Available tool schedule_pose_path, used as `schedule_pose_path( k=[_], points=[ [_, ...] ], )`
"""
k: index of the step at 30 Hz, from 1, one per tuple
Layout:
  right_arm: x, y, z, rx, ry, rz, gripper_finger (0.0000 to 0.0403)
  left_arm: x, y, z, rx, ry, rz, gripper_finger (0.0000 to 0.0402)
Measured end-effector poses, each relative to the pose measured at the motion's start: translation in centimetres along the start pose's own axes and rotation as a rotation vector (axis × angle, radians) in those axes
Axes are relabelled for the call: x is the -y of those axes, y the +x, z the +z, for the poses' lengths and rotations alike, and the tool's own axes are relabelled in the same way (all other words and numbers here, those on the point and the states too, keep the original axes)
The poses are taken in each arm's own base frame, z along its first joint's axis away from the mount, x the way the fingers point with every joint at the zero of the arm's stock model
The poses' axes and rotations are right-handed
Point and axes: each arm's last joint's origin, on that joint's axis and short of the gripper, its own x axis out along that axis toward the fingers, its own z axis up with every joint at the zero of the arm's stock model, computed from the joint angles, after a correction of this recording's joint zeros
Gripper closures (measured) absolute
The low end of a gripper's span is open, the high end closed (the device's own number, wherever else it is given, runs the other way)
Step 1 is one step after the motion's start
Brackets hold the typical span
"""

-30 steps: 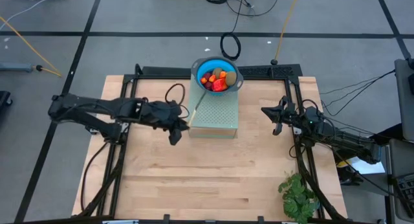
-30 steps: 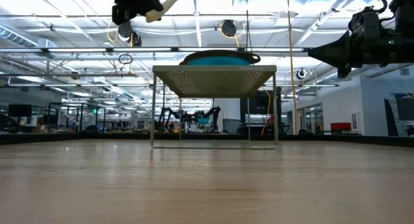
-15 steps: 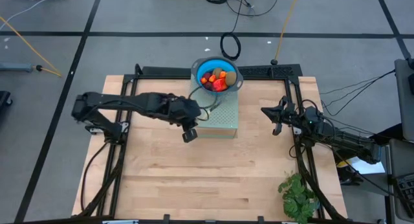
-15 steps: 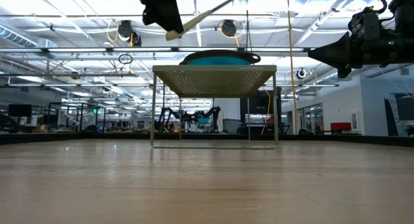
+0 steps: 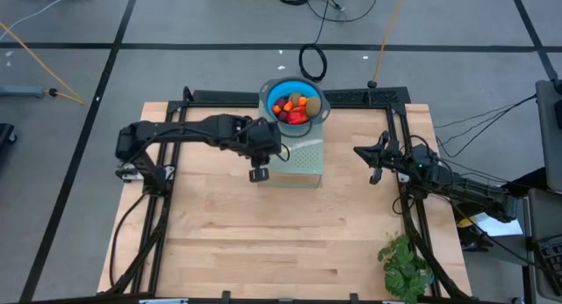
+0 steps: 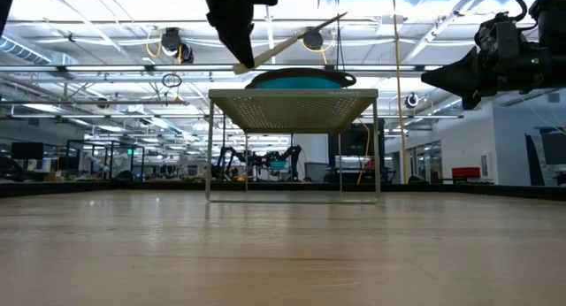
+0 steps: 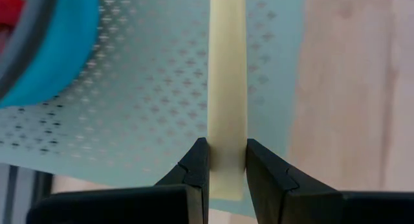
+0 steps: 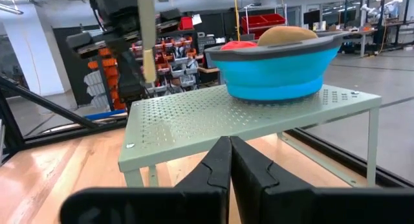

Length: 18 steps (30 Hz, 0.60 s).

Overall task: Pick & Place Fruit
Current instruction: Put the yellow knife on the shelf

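The fruit [image 5: 294, 108], orange, red and brownish pieces, lies in a blue bowl [image 5: 313, 100] on the far end of a pale green perforated stand [image 5: 303, 159]. The bowl [image 8: 278, 65] also shows in the right wrist view. My left gripper [image 7: 226, 166] hangs over the stand's near left part [image 5: 261, 163], shut on a slim pale-yellow knife [image 6: 287, 42]. At the table's right side my right gripper [image 5: 373, 168] waits, shut with nothing in it [image 8: 229, 149]. My left gripper pinches the knife's pale-yellow handle near its end [image 7: 226, 143] between its two fingers [image 7: 197, 169]. The fingers slant steeply down from above and lie across the handle. The knife is lifted clear above the stand and slants upward away from the fingers [image 6: 239, 65].
A leafy green plant [image 5: 404, 264] stands at the table's near right corner. Black frame rails [image 5: 158, 177] run along both sides of the table. Bare wood [image 5: 281, 242] stretches from the stand to the near edge.
My left gripper has swung toward the table's right edge, from left of the stand to over its near left part. It has rolled and tipped further down. It has stayed shut on the knife, which has been carried along and turned with it.
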Motion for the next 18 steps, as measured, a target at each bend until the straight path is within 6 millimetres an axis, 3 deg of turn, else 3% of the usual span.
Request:
schedule_pose_path(
  k=[8, 18],
  points=[
    [0.0, 0.0, -0.3, -0.030, 0.003, -0.005, 0.0403, -1.8, 0.3, -0.2, -0.021, 0.039, 0.024, 0.0336],
    [0.0, 0.0, -0.3, -0.031, 0.003, -0.005, 0.0403, -2.0, 0.3, -0.5, -0.052, 0.081, 0.023, 0.0336]
  ],
)
